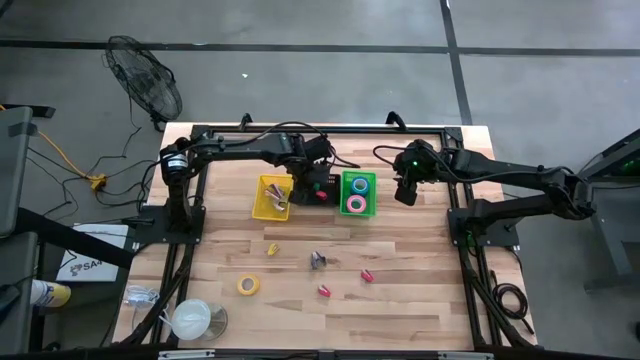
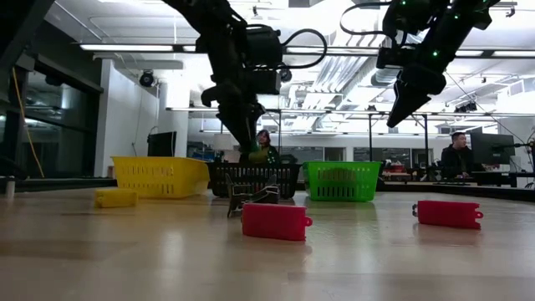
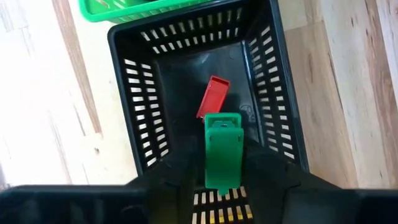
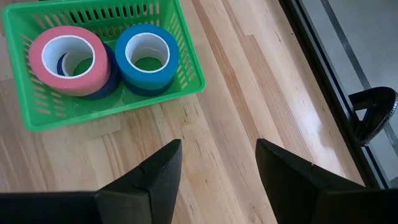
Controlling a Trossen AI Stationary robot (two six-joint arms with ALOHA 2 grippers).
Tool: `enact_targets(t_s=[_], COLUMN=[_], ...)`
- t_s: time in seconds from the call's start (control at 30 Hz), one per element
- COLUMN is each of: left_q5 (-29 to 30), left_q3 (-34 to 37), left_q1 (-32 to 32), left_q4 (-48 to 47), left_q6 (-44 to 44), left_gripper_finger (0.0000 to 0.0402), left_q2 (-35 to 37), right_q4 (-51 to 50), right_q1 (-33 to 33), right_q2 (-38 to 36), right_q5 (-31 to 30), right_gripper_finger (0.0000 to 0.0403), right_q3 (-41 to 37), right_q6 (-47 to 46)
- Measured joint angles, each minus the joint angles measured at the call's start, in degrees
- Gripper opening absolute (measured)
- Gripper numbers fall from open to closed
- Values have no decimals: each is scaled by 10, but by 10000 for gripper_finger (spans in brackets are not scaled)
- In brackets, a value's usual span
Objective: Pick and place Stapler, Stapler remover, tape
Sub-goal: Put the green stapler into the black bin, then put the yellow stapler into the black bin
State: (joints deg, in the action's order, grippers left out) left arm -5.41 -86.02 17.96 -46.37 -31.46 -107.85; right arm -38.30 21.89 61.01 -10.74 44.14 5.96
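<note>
My left gripper hangs over the black bin and is shut on a green stapler. A red stapler lies on that bin's floor. On the bare table lie two more red staplers, a small yellow stapler, the stapler remover and a yellow tape roll. The green bin holds a pink tape roll and a blue one. My right gripper stands open above the wood, to the right of the green bin. My left gripper pinches the green stapler's one end between its two fingers, coming steeply from above. The fingers lie along the stapler. Its free end points down into the black bin, clear of the bin's floor and of the red stapler.
A yellow bin stands to the left of the black bin, so the three form a row at the table's far side. A large white roll and a bag sit at the near left corner. A fan stands on the floor beyond the table.
</note>
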Motion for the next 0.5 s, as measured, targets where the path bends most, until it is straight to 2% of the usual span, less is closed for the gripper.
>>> enact_targets(t_s=[0.27,0.5], left_q5=[24,37], left_q3=[0,0], left_q1=[0,0], left_q4=[0,-10], left_q6=[0,0], left_gripper_finger=[190,199], left_q2=[0,0], right_q4=[0,0], right_q1=[0,0], right_q2=[0,0], right_q5=[0,0], right_gripper_finger=[197,197], right_q3=[0,0], right_q6=[0,0])
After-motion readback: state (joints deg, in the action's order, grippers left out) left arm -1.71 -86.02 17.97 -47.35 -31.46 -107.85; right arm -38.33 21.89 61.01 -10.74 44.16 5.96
